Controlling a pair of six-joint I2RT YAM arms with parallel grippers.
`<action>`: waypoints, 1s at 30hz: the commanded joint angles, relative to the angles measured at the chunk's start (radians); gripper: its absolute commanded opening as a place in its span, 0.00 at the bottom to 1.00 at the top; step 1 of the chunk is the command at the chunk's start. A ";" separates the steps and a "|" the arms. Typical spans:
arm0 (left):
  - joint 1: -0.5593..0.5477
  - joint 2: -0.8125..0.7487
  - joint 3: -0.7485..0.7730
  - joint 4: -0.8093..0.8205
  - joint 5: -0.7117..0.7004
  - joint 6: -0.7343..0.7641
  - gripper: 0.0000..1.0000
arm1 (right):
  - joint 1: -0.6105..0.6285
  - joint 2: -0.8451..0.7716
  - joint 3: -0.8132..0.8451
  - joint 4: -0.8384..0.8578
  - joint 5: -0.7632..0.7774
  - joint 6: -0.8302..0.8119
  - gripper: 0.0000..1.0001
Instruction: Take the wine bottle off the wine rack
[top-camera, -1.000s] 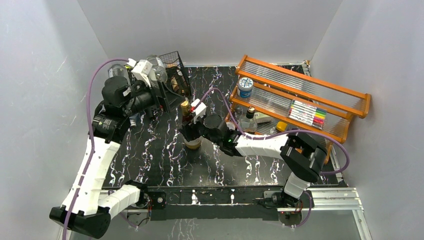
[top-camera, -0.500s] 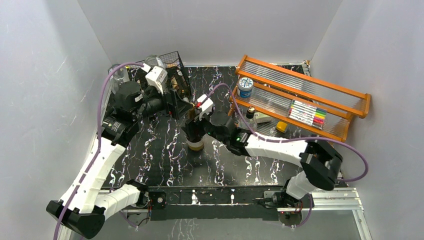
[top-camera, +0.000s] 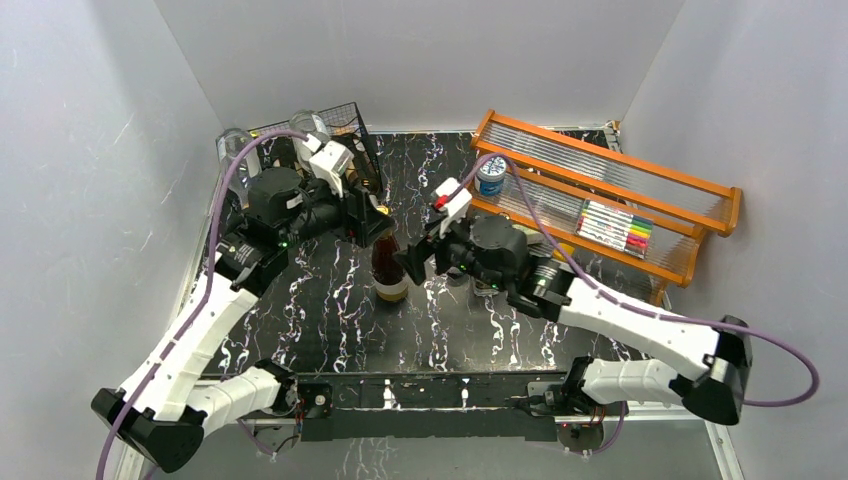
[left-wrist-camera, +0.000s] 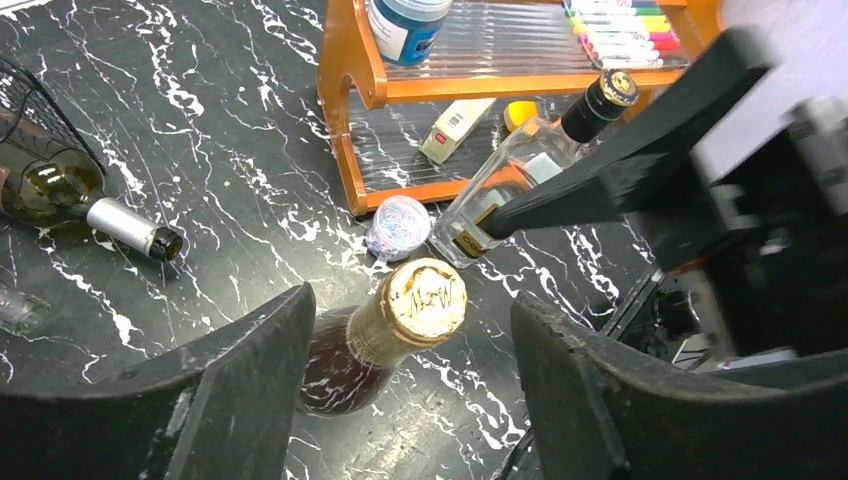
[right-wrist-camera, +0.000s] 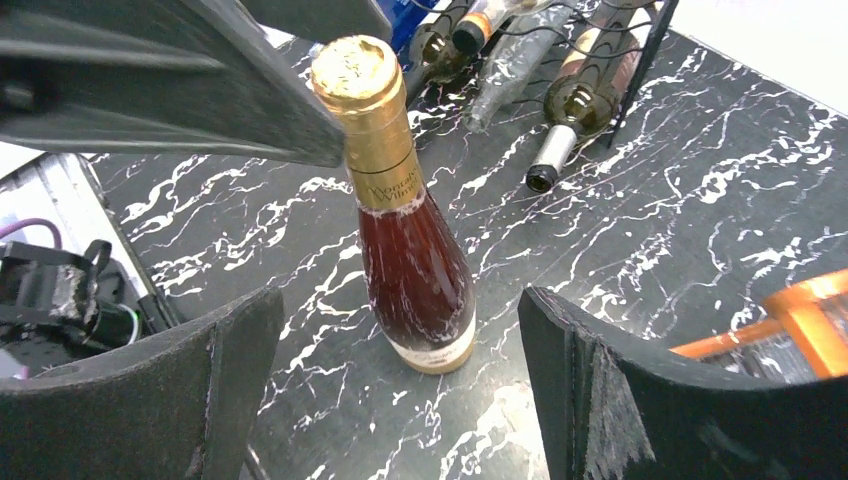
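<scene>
The wine bottle (top-camera: 389, 272), dark red with a gold foil top, stands upright on the black marbled table, clear of the black wire wine rack (top-camera: 352, 128) at the back left. My left gripper (top-camera: 373, 226) is open, its fingers either side of the foil top (left-wrist-camera: 427, 298) without touching it. My right gripper (top-camera: 409, 264) is open and empty just right of the bottle (right-wrist-camera: 415, 270), with a gap to it. The rack (right-wrist-camera: 610, 35) holds other bottles lying down.
An orange wooden tiered shelf (top-camera: 640, 205) stands at the back right with a blue-lidded jar (top-camera: 490, 172) and markers (top-camera: 612, 226). A clear square bottle (left-wrist-camera: 505, 195) and a small glittery lid (left-wrist-camera: 398, 226) sit at its foot. A racked bottle's neck (left-wrist-camera: 125, 226) points onto the table.
My right gripper has opened wider and drawn back to the right. My left gripper has moved slightly right to over the bottle's top.
</scene>
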 joint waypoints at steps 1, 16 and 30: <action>-0.057 0.019 0.002 -0.016 -0.105 0.056 0.66 | 0.001 -0.113 0.105 -0.148 0.034 -0.031 0.98; -0.287 0.129 0.090 -0.048 -0.420 0.135 0.19 | 0.001 -0.291 0.222 -0.257 0.236 -0.155 0.98; -0.307 0.295 0.333 0.008 -0.741 0.067 0.00 | 0.001 -0.356 0.218 -0.266 0.259 -0.162 0.98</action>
